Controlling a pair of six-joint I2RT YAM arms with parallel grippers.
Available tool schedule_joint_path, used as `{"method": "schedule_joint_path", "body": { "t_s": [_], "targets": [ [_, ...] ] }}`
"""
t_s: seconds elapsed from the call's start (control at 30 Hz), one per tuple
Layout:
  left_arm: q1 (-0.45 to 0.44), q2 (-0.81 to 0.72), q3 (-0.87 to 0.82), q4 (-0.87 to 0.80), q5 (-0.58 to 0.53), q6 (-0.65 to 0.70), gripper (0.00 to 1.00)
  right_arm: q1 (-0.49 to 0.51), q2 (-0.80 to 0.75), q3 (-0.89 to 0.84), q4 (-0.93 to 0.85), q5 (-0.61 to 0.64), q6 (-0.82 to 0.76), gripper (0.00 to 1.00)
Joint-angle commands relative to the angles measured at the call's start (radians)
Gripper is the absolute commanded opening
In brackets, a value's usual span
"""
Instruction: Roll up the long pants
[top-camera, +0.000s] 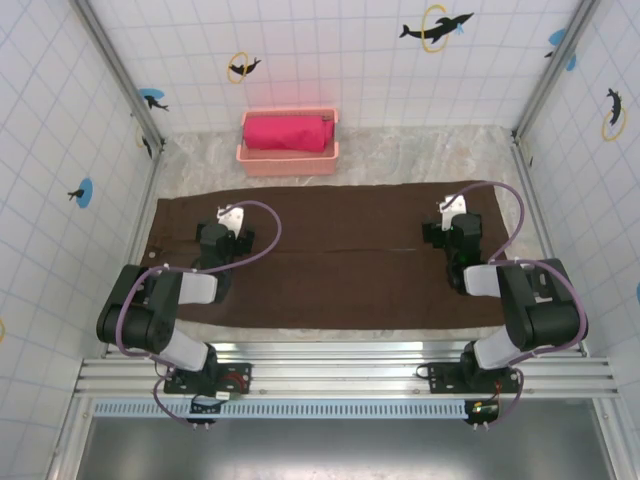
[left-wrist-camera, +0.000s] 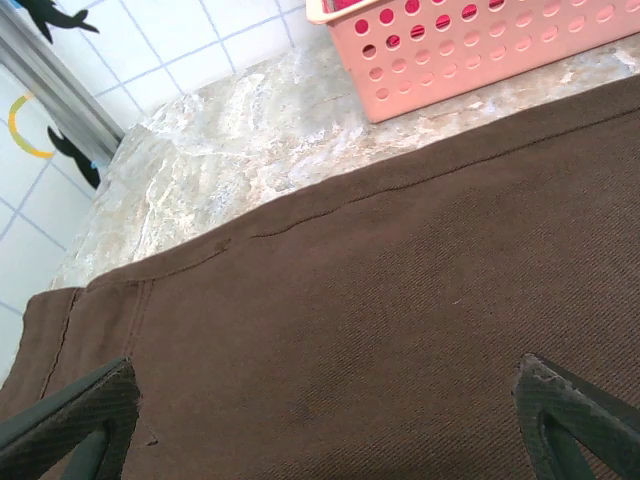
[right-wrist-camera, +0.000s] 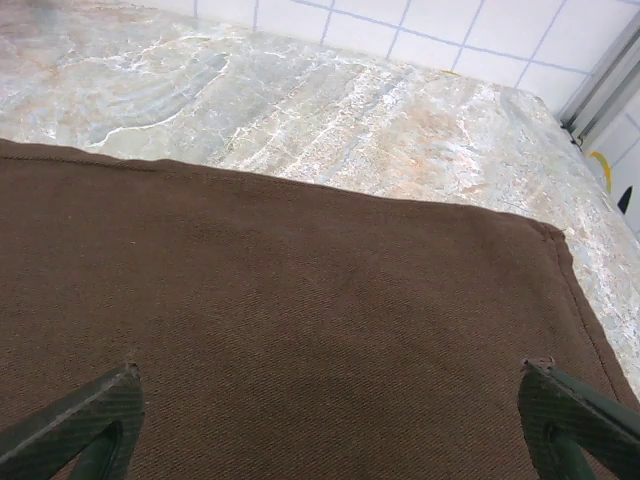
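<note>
Top: pants (top-camera: 340, 260) flat across table (top-camera: 420, 160), waist at 9 o'clock, hems at 3. Left end effector (top-camera: 232, 213) over waist end and right end effector (top-camera: 455, 207) over hem end, both wide open, empty. Basket (top-camera: 290, 162) with pink cloth (top-camera: 288, 132) at 12.
Left wrist: left fingers (left-wrist-camera: 80, 415) spread above fabric, basket at 1.
Right wrist: right fingers (right-wrist-camera: 85, 420) spread above hem corner.

My left arm (top-camera: 150, 305) and right arm (top-camera: 530, 300) are black with lilac cables; the long pants (top-camera: 340, 255) across the frame's middle are plain dark brown. At upper centre a salmon-pink basket (top-camera: 290, 162) holds a hot-pink cloth (top-camera: 288, 133) on the grey-beige marbled table (top-camera: 420, 160), and the wall (top-camera: 330, 50) is white tile with black dolphins and yellow rings.
</note>
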Motion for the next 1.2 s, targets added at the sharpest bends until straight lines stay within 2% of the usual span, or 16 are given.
{"method": "schedule_joint_path", "body": {
  "t_s": [0.0, 0.47, 0.53, 0.6, 0.63, 0.67, 0.73, 0.8, 0.87, 0.93, 1.0, 1.03, 1.07, 1.1, 1.13, 1.17],
  "targets": [
    [-0.003, -0.004, 0.015, 0.027, 0.015, 0.019, 0.98, 0.005, 0.001, 0.008, 0.005, 0.010, 0.000, 0.99],
    [-0.005, -0.005, 0.017, 0.023, 0.015, 0.017, 0.98, 0.006, 0.001, 0.008, 0.005, 0.011, 0.001, 0.99],
    [-0.005, -0.011, 0.018, 0.043, -0.013, 0.016, 0.98, 0.026, -0.024, 0.010, -0.011, 0.066, -0.004, 0.99],
    [-0.017, -0.069, 0.068, -0.079, -0.028, 0.030, 0.97, 0.050, -0.107, 0.129, -0.311, 0.122, -0.034, 0.99],
    [-0.041, -0.129, 0.188, -0.346, -0.111, 0.020, 0.98, 0.059, -0.134, 0.277, -0.604, 0.138, -0.045, 0.99],
    [-0.039, -0.161, 0.320, -0.594, -0.111, -0.017, 0.98, 0.063, -0.128, 0.421, -0.837, 0.162, -0.019, 0.99],
    [-0.032, -0.188, 0.596, -0.968, -0.067, -0.121, 0.98, 0.069, -0.082, 0.731, -1.275, 0.151, 0.033, 0.99],
    [-0.025, -0.183, 0.833, -1.218, -0.010, -0.227, 0.98, 0.106, -0.073, 0.910, -1.492, 0.174, 0.047, 0.99],
    [-0.008, -0.177, 0.984, -1.428, -0.009, -0.365, 0.98, 0.167, -0.114, 0.984, -1.572, 0.303, 0.036, 0.99],
    [0.032, -0.185, 1.067, -1.564, -0.017, -0.558, 0.98, 0.182, -0.205, 0.965, -1.552, 0.418, 0.095, 0.99],
    [0.092, -0.207, 1.055, -1.585, 0.099, -0.620, 0.97, 0.120, -0.284, 0.899, -1.548, 0.490, 0.313, 0.99],
    [0.110, -0.219, 1.053, -1.648, 0.074, -0.681, 0.96, 0.064, -0.332, 0.835, -1.555, 0.499, 0.483, 0.99],
    [0.126, -0.230, 1.054, -1.723, 0.031, -0.744, 0.96, -0.001, -0.373, 0.771, -1.551, 0.432, 0.595, 0.99],
    [0.151, -0.252, 1.040, -1.786, 0.012, -0.807, 0.96, -0.100, -0.417, 0.694, -1.523, 0.269, 0.677, 0.99],
    [0.189, -0.283, 1.002, -1.808, 0.039, -0.851, 0.96, -0.166, -0.452, 0.626, -1.516, 0.178, 0.734, 0.99],
    [0.224, -0.320, 0.953, -1.801, 0.083, -0.877, 0.96, -0.208, -0.479, 0.577, -1.533, 0.149, 0.772, 0.99]
  ]
}}
